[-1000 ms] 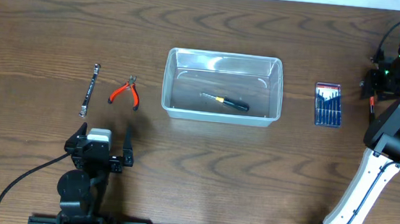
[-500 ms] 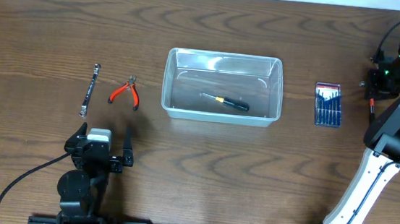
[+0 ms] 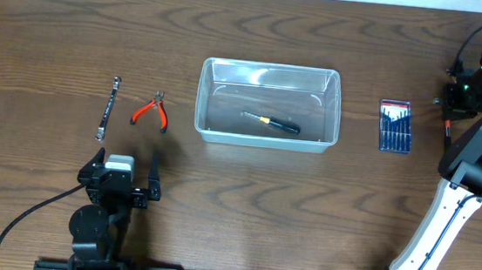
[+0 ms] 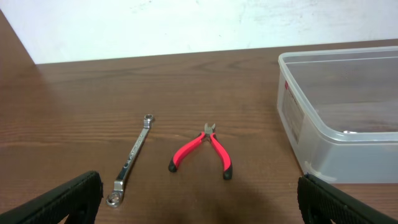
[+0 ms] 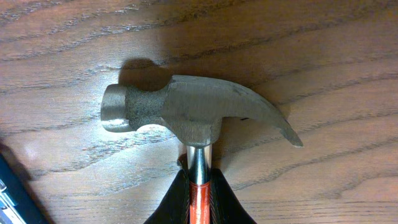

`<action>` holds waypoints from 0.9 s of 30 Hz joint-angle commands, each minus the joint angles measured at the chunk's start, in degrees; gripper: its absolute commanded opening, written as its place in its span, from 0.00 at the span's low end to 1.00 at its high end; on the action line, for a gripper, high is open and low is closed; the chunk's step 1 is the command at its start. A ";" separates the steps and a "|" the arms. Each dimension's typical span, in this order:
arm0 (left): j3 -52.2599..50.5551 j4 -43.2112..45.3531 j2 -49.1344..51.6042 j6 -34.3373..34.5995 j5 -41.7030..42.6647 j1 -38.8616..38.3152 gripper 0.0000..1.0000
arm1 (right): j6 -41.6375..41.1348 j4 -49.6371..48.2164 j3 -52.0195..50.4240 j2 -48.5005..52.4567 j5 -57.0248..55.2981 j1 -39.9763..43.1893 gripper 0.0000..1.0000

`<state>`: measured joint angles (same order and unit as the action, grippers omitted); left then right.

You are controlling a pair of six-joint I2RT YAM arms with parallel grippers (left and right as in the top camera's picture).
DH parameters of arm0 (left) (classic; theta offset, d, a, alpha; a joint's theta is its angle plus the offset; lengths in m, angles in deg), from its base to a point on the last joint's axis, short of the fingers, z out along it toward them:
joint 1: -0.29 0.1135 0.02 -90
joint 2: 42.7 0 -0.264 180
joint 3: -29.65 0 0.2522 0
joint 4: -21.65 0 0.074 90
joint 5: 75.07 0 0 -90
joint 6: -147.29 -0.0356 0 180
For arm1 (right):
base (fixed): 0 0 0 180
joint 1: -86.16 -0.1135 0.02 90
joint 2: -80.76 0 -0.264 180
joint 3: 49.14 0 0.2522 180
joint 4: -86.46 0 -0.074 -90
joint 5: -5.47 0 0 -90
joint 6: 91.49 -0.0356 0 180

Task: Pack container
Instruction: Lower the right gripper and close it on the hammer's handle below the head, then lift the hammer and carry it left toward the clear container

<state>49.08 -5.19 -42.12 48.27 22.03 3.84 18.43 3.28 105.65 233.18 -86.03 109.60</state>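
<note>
Container [image 3: 227, 90] at centre of table [image 3: 277, 24] — one screwdriver [image 3: 270, 122] inside.
Left of it lie wrench [image 3: 109, 108] and pliers [image 3: 150, 112]; left gripper [image 4: 199, 190] gapes wide, empty. Right of it — blue case [image 3: 395, 127], then right gripper [image 5: 198, 198], seemingly clamped on hammer [image 5: 186, 112].

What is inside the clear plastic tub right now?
One screwdriver with a black and yellow handle lies on the floor of the container. Nothing else shows in it from overhead. From the left wrist, the cloudy near wall hides the near part of the floor.

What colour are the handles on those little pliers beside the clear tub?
The small pliers have red handles with black tips; clearest in the left wrist view.
</note>
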 commanded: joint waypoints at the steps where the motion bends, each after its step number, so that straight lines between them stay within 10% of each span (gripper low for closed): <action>1: -1.44 -0.48 -0.35 0.09 -0.44 0.24 0.98 | -0.15 0.07 -0.26 0.55 -0.20 -0.15 0.01; 27: -1.44 -0.48 -0.35 0.09 -0.44 0.24 0.98 | 1.18 5.20 7.34 0.46 9.94 -0.63 0.01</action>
<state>49.08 -5.19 -42.12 48.27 22.03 3.84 18.76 7.83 108.82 233.20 -78.42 109.58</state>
